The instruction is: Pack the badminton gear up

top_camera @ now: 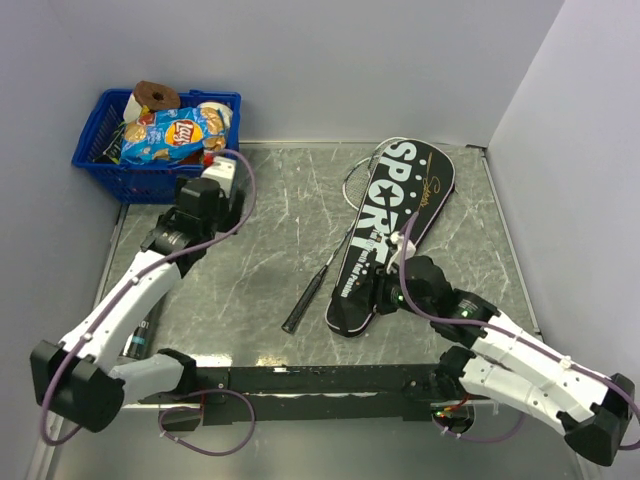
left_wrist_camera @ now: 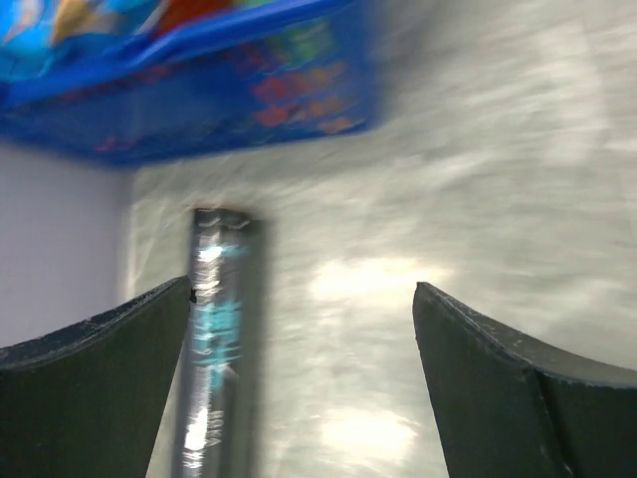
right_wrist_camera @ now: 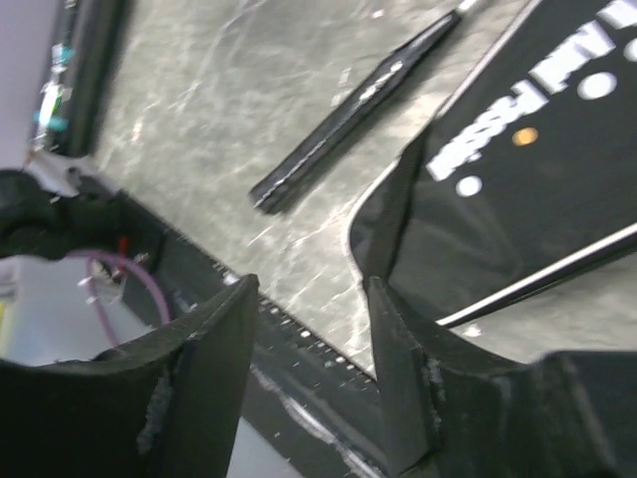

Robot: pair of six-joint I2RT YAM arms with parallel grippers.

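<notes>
SPORT bag (top_camera: pixel 395 215) lies diagonal — head far-right; left jaws and right jaws released, empty.

Just left of the bag (top_camera: pixel 395 215), a racket (top_camera: pixel 312 292) shows handle and shaft, but part of its white-framed head lies under the bag's wide end. The gold script on the bag is too small to read. From the right wrist the bag runs off the top and right edges, and a thin pale line (right_wrist_camera: pixel 537 289) across it cannot be identified. Well left of the bag, the tube (top_camera: pixel 140 335) is mostly covered by the left arm (top_camera: pixel 135 285); from the left wrist it is motion-blurred, its print unreadable, its near end cut off.
</notes>
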